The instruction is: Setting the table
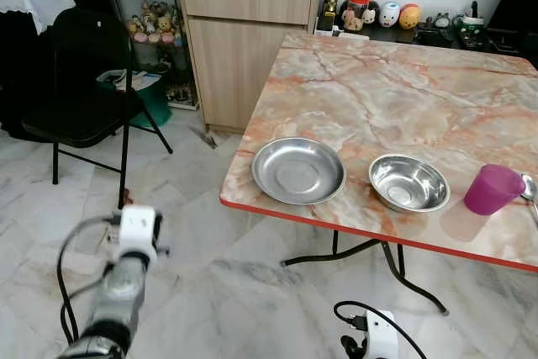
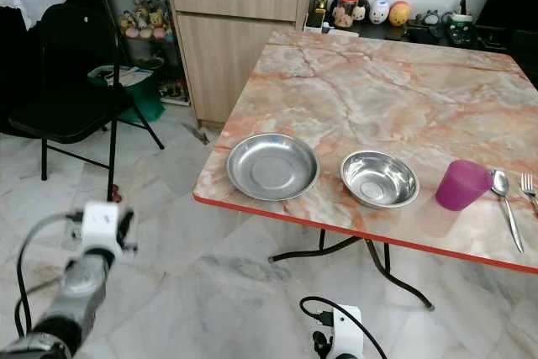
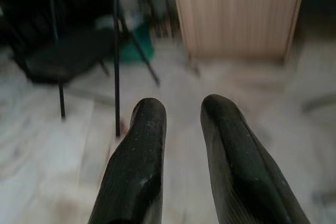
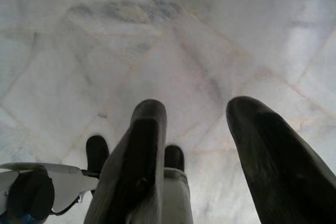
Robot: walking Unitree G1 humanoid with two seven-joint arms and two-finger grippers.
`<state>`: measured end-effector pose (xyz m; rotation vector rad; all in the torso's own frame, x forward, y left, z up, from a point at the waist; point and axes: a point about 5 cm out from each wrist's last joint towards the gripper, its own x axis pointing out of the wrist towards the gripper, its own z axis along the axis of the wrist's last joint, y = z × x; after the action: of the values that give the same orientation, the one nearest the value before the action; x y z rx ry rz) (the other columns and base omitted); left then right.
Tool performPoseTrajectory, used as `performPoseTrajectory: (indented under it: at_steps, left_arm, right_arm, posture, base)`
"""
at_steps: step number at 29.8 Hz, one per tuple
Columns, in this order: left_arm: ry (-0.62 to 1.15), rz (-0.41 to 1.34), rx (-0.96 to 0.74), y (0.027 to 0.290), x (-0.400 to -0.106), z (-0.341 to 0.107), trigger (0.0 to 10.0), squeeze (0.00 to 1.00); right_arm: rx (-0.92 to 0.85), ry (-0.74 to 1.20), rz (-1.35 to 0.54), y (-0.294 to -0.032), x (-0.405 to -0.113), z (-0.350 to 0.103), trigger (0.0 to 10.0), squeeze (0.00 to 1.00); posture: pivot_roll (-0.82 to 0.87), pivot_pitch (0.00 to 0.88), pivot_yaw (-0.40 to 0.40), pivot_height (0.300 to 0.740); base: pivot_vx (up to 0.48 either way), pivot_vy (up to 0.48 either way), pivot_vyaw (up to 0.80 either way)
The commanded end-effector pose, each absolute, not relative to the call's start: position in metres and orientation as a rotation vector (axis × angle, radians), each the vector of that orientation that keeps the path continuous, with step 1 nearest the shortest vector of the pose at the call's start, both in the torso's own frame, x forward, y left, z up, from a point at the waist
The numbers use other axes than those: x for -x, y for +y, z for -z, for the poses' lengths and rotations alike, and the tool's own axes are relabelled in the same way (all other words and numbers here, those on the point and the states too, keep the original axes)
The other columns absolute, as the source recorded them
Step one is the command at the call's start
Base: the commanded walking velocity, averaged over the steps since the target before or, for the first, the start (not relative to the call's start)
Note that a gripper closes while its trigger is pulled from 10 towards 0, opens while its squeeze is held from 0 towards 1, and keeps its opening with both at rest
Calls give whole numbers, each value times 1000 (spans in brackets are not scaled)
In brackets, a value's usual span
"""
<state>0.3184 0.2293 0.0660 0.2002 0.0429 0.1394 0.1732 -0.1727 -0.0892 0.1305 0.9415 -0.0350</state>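
A marble-patterned desk with a red edge stands on a pale marble floor, with a wooden cabinet behind its far corner and a black folding chair off to the robot's left. Along the desk's near edge the table things lie in a row: a shallow steel plate, then a smaller steel bowl just beside it, then a purple cup, then a spoon near the cup, and a fork at the far right, partly cut off by the frame. The setting looks largely laid for one place; whether more pieces are still to come cannot be told. Neither arm is at the desk. The left end effector is raised toward the chair and cabinet, well clear of the desk, its fingers a little apart and holding nothing. The right end effector hangs low, pointing at the floor, its fingers apart and empty.
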Motion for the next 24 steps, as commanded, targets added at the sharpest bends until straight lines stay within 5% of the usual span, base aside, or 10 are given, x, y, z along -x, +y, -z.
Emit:
performPoseTrajectory:
  at_steps: [1,9,24]
  left_arm:
    - [-72,-125,-158,223,-330,-89,10000,0]
    - [-241,108,-112,175,-347,-126,10000,0]
    - [-241,132,-11,168,-350,-131,10000,0]
  right_arm:
    - [-132,936,51,-175,-173,89,10000,0]
    - [-125,921,89,-183,-171,89,10000,0]
    - [-120,921,105,-197,-164,89,10000,0]
  posture:
    - [23,0,-47,740]
    - [17,0,-39,740]
    - [25,0,-47,740]
  base:
    - [0,0,0]
    - [0,0,0]
    - [0,0,-648]
